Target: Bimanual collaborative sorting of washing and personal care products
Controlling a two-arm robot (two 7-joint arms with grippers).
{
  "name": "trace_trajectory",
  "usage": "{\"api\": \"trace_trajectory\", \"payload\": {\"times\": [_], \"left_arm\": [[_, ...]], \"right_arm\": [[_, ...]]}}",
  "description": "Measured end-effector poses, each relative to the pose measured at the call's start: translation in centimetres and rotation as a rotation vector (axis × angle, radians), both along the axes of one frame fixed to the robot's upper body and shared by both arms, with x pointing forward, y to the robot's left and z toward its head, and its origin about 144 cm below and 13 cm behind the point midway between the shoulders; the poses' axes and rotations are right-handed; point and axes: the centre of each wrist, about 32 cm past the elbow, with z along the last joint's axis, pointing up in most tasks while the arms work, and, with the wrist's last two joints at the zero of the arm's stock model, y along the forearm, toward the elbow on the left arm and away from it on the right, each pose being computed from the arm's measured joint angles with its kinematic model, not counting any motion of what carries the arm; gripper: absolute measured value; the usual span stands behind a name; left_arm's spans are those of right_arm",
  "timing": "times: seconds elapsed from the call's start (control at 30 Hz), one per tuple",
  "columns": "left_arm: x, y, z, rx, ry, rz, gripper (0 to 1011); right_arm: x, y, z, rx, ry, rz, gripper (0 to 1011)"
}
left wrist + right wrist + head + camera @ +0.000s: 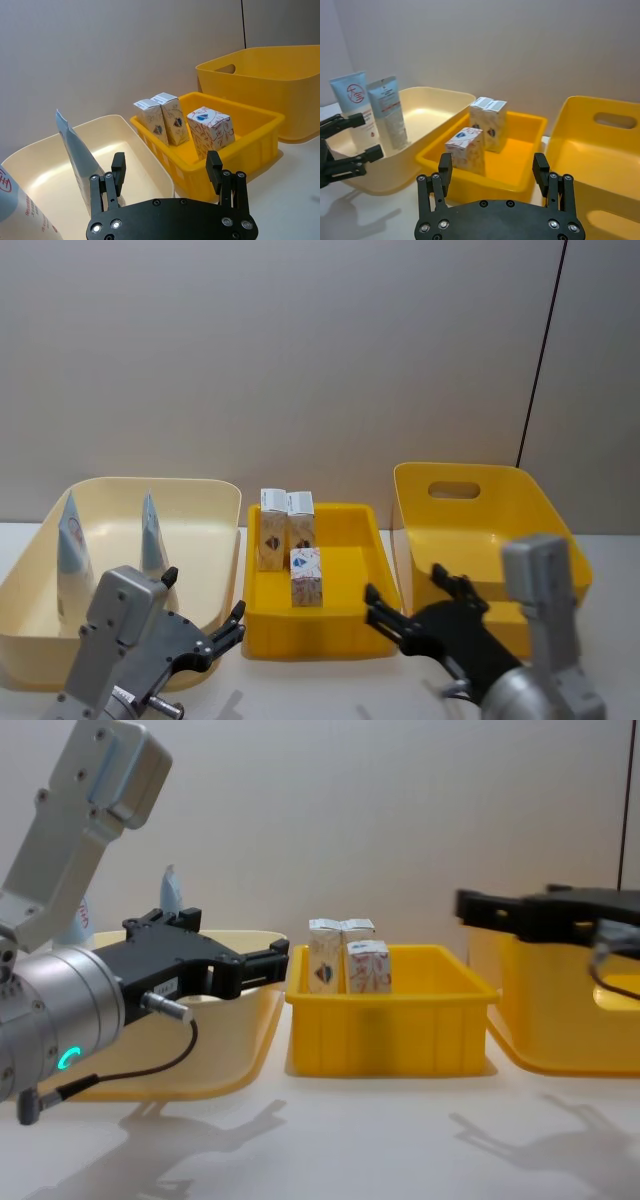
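We see three small white cartons standing upright in a shallow yellow tray [350,508] at the middle of the surface [330,685]. Two back cartons [272,530] touch side by side near the tray's far left corner; a front carton [306,577] stands just before them. Upright and grouped, they leave their tops free to be gripped from above.

To the left, two squeeze tubes [151,535] stand cap down in a cream bin [190,500], flat ends up, toward its front. We judge that this bin is where the tubes belong. To the right sits a deep yellow bin [470,515] with a handle slot, and we see nothing inside it. We judge it likely meant for the cartons.

The left gripper [203,598] hovers at the cream bin's near right corner, jaws spread and holding nothing. The right gripper [405,595] hovers before the gap between the tray and the deep bin, jaws likewise spread and empty. Each arm flanks the tray, so we judge either could reach a carton next.
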Motion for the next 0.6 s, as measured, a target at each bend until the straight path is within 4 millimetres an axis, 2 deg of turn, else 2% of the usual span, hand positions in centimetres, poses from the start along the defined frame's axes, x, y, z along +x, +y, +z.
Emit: {"api": "trace_trajectory", "payload": {"times": [0.27,0.6], "left_arm": [[0.0,0.0,0.0,0.0,0.0,0.0,1001],[0.0,0.0,0.0,0.0,0.0,0.0,1000]], "right_arm": [[1.4,2.7,1.5,-0.021,0.079,0.028,1001],[3.4,5.6,2.6,-0.106,0.15,-0.037,1001]]}}
